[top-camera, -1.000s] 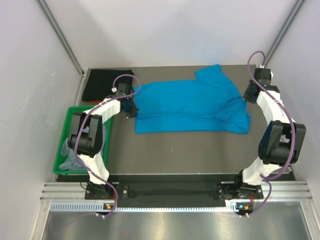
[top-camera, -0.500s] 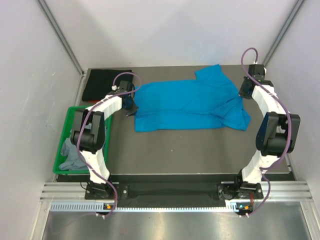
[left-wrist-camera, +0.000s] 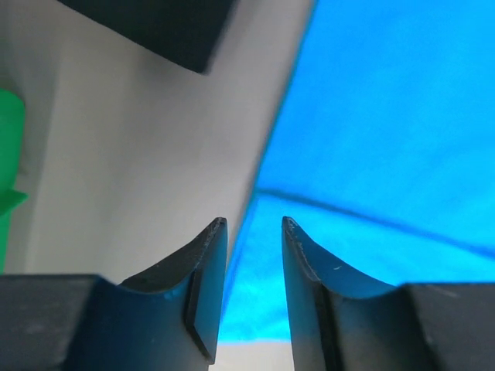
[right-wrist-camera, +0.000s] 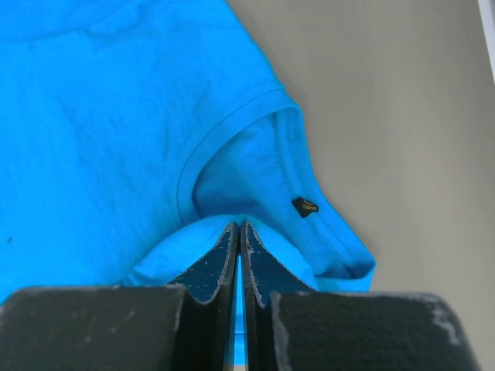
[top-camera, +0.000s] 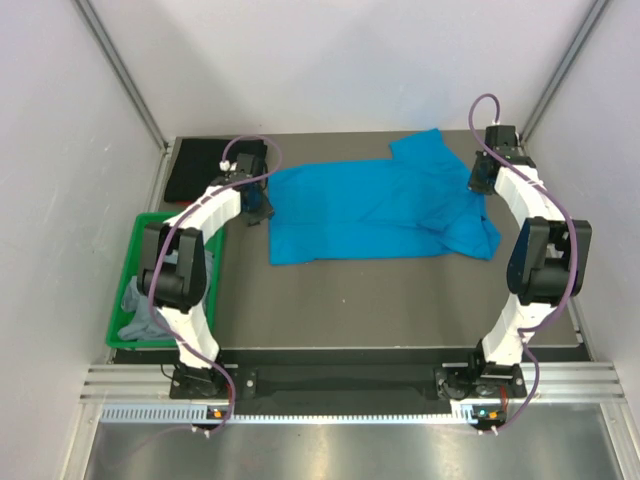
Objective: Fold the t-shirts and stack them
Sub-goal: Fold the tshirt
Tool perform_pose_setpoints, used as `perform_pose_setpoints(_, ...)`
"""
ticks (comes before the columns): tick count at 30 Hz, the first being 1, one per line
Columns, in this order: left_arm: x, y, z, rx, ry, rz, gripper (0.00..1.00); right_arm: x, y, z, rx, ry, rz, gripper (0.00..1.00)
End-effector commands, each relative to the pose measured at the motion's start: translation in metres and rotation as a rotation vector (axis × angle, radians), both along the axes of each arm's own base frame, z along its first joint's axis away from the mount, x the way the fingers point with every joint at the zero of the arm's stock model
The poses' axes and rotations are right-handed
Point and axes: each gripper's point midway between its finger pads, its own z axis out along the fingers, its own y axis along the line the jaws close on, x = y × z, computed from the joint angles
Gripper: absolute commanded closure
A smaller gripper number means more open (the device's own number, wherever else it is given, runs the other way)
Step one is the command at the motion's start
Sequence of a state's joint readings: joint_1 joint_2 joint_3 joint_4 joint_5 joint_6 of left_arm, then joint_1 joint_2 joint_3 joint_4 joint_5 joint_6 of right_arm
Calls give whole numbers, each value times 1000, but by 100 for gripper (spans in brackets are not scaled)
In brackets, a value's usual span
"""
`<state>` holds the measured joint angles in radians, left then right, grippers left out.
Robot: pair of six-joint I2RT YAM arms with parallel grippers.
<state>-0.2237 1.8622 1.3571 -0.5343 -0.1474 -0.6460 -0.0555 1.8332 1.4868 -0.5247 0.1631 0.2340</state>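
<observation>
The bright blue t-shirt (top-camera: 370,210) lies spread across the middle of the table, its near part doubled over. My left gripper (top-camera: 262,205) hovers at its left edge, open, with the cloth edge showing below between the fingers (left-wrist-camera: 254,224) and nothing held. My right gripper (top-camera: 476,182) is at the shirt's right side by the sleeve, shut (right-wrist-camera: 240,226) on a raised fold of the blue t-shirt (right-wrist-camera: 93,116). A black t-shirt (top-camera: 205,165) lies folded at the far left corner. A grey t-shirt (top-camera: 140,310) sits crumpled in the bin.
The green plastic bin (top-camera: 125,290) stands on the table's near left corner, beside the left arm. Its green side (left-wrist-camera: 8,147) shows at the left of the left wrist view, and the black shirt's corner (left-wrist-camera: 155,23) lies just beyond the left gripper. White walls enclose the table.
My left gripper has opened and let go of the blue shirt's left edge. Both grippers have moved toward the far side, the right one drawing its fold inward.
</observation>
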Motion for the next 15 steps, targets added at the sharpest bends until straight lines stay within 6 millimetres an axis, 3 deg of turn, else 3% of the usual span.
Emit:
perform_pose_setpoints(1,-8,-30,47,-104,-129,-130,63,12,1,23,-25,-55,19,100)
perform_pose_setpoints(3,-15,-43,51,-170,-146,-162,63,15,0,25,-31,-60,18,100)
perform_pose_setpoints(7,-46,-60,16,-233,-64,-205,67,21,0,25,-50,-48,44,100)
perform_pose_setpoints(11,-63,-59,-21,-204,23,-202,68,25,-1,19,-70,-29,68,100)
perform_pose_setpoints(15,-78,-47,-49,-124,96,-163,69,34,13,11,-30,-23,148,100)
